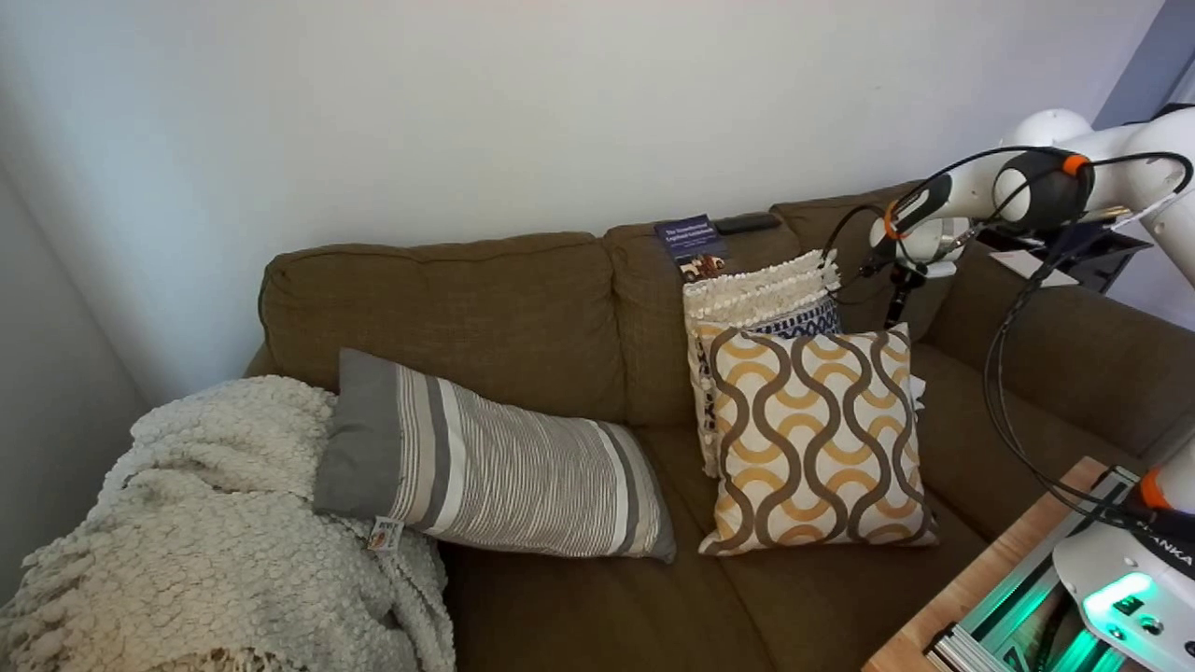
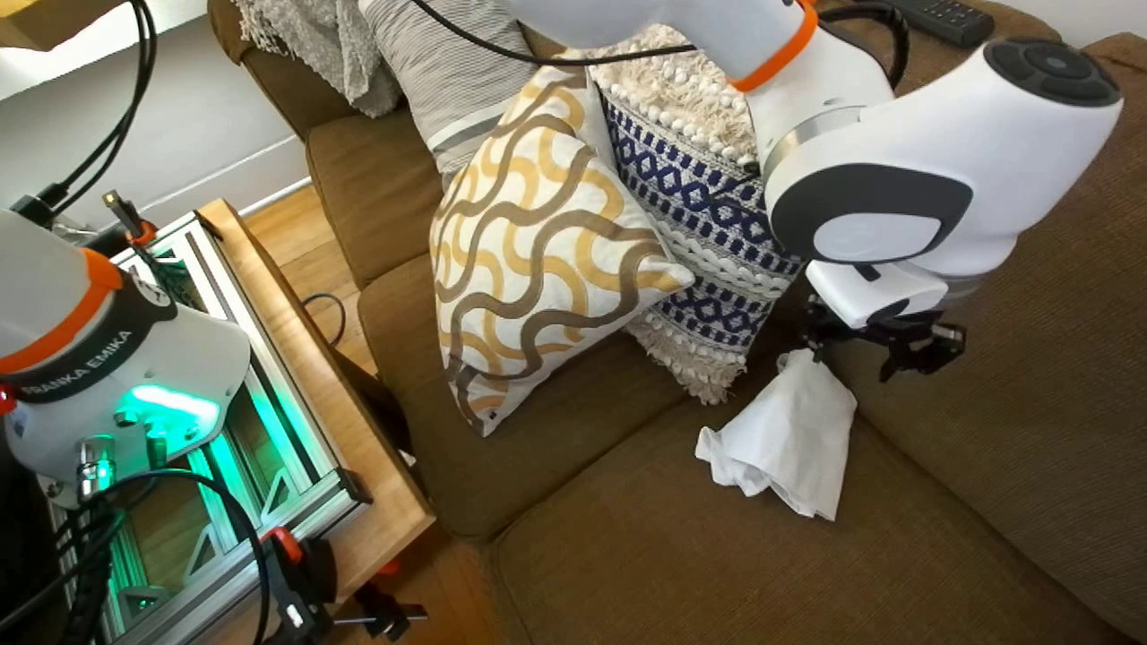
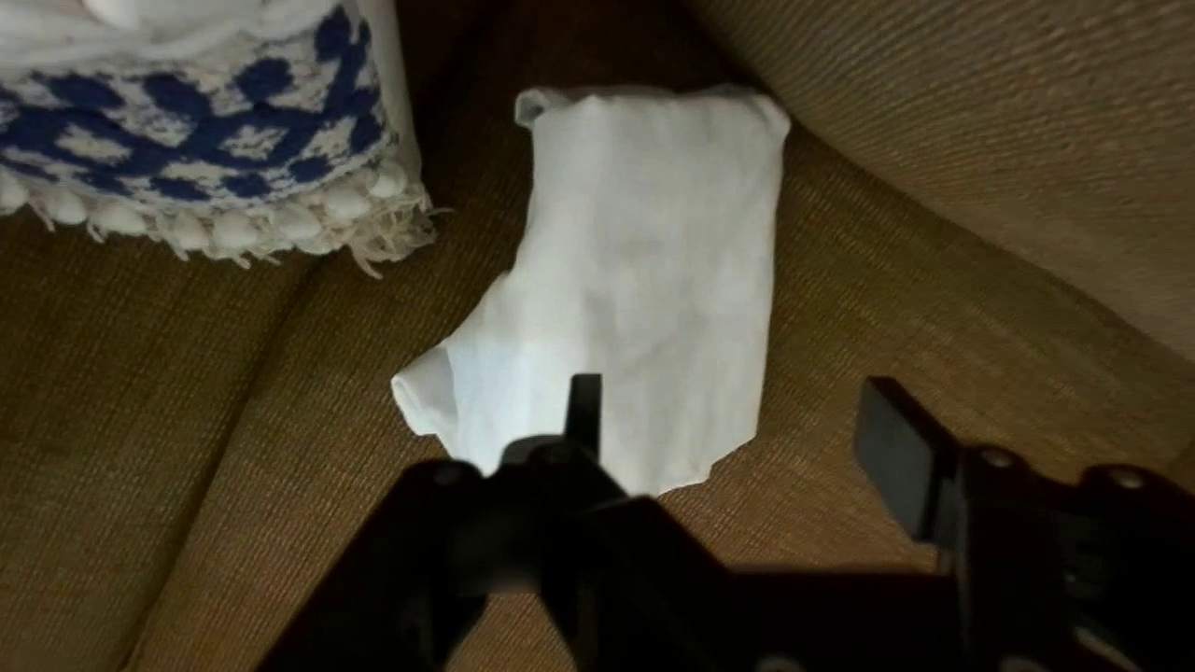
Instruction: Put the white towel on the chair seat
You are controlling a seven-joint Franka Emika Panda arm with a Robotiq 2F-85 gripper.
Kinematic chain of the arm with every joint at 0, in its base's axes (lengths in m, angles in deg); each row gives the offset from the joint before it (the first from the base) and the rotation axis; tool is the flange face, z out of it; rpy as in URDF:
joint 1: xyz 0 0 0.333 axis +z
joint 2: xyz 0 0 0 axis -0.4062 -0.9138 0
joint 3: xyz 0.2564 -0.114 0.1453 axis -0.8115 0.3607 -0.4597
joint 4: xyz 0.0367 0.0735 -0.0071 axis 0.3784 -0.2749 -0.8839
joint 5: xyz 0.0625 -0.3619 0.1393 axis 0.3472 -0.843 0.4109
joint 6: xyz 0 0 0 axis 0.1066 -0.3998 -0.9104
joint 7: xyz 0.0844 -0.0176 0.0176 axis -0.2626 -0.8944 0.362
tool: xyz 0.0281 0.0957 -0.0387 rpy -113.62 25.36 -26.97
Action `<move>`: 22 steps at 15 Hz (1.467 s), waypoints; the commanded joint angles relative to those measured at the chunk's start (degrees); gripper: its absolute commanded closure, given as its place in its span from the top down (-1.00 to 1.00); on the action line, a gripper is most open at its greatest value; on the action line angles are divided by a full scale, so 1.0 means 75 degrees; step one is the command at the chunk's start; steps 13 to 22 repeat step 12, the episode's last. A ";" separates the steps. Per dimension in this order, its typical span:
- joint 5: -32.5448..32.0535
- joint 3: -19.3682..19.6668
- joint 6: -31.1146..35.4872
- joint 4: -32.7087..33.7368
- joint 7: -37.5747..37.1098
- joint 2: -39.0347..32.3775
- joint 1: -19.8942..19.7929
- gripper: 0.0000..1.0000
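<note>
The white towel (image 2: 784,439) lies rumpled on the brown sofa seat (image 2: 645,555), close to the backrest. It fills the middle of the wrist view (image 3: 653,252), with a small fold sticking out on its left. In an exterior view only a white sliver of the towel (image 1: 919,392) shows behind a cushion. My gripper (image 2: 851,363) is open above the seat, at the towel's end. In the wrist view the gripper (image 3: 731,401) has its fingers wide apart; the left finger overlaps the towel's lower part, the right finger is over bare fabric. Whether a finger touches the towel cannot be told.
A yellow-brown patterned cushion (image 2: 547,260) and a fringed blue-white cushion (image 2: 708,215) stand beside the towel. A striped cushion (image 1: 523,476) and a fluffy blanket (image 1: 224,541) are farther along. The sofa backrest (image 2: 1013,448) rises close to the gripper. A remote (image 2: 941,18) lies on top.
</note>
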 commanded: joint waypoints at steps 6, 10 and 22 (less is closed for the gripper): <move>-0.0626 0.1080 0.4794 -0.3776 0.0284 0.2088 0.2521 1.00; -0.0841 0.1199 0.6525 -0.5352 0.1717 0.3146 0.3233 1.00; -0.0211 0.1091 0.6440 -0.4607 0.1983 0.2587 0.3103 1.00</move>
